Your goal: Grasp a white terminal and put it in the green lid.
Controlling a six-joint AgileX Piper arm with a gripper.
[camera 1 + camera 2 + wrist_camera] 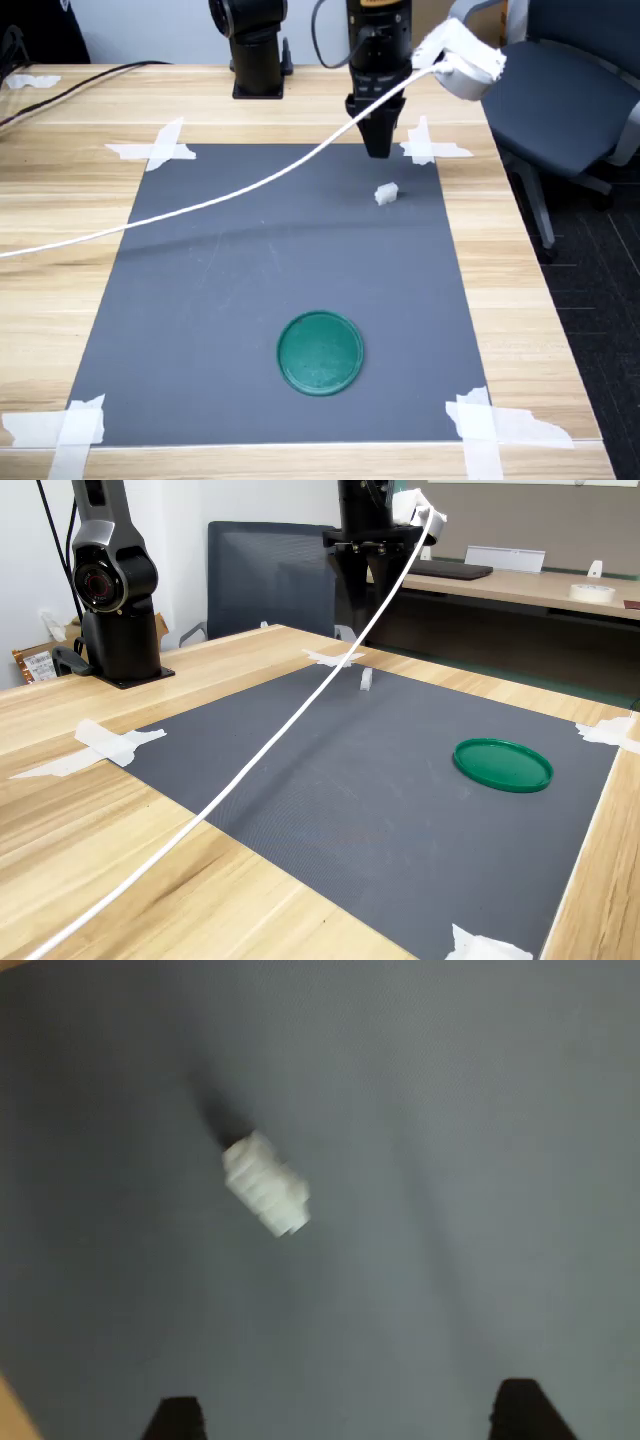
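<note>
Approach step, by my read: nothing was held, and the gripper (380,148) hung above the far edge of the dark grey mat (200,300), close to the white terminal (386,193) but not touching it. In the wrist view the two dark fingertips (178,1418) stood wide apart at the frame edge with bare mat between them, so the jaws were open (the first exterior view looks almost closed, but the angle there hides the gap).

The white terminal (265,1183) lay on the mat, clear of both fingertips and well apart from the green lid (320,352). It looked like a tiny blocky ribbed piece, lying skewed to the line between the fingers in the wrist view; blur hid finer detail. In the second exterior view it showed only as a small pale stub (366,679) on the mat, past the white cable (300,725).

The green lid (502,764) was empty, a flat round disc with a thin rim, on the mat's opposite end from the terminal.

Next move would likely call for shifting over the terminal, perhaps turning the wrist to square up, then descending and closing.
</note>
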